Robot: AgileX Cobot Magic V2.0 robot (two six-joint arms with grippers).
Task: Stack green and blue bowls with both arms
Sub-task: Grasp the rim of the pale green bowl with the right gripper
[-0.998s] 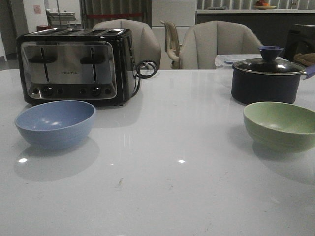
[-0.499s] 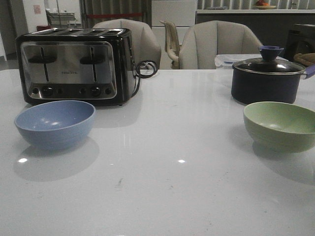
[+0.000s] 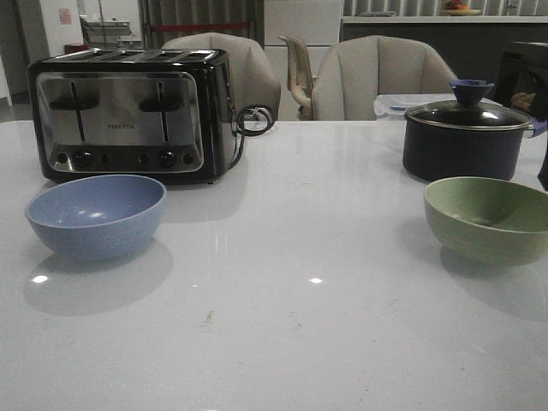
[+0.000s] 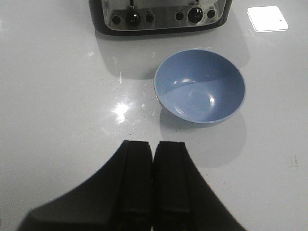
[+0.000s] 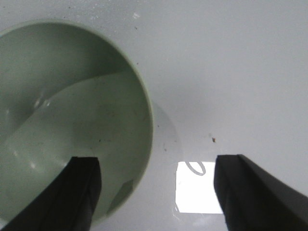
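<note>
On the white bench, going from left to right in the front view, the toaster stands at the far left with its control knobs toward the robot, and on its steel face there is a small brand word, but it is too small to read with certainty. Just in front of it, at about 6 o'clock from the toaster, the blue bowl sits upright and empty, apart from the toaster. I judge it is put on the left side so that the left arm can take it. In the left wrist view the left gripper has its two fingers pressed together and holds nothing, and the blue bowl lies ahead of it, near but not touching. Behind the bench, two pale chairs are seen. Far to the right the dark pot with a glass lid stands, and at 6 o'clock from it the green bowl rests upright, well apart from the blue one. In the right wrist view the right gripper is spread wide, one finger over the inside of the green bowl and the other outside over the bench, so the rim lies between them. This looks like a preparation to pinch the wall of the bowl, but no contact is visible yet. A bright lamp reflection shines on the bench between the fingers. Neither bowl carries any label or writing, and the stacking is not yet begun.
</note>
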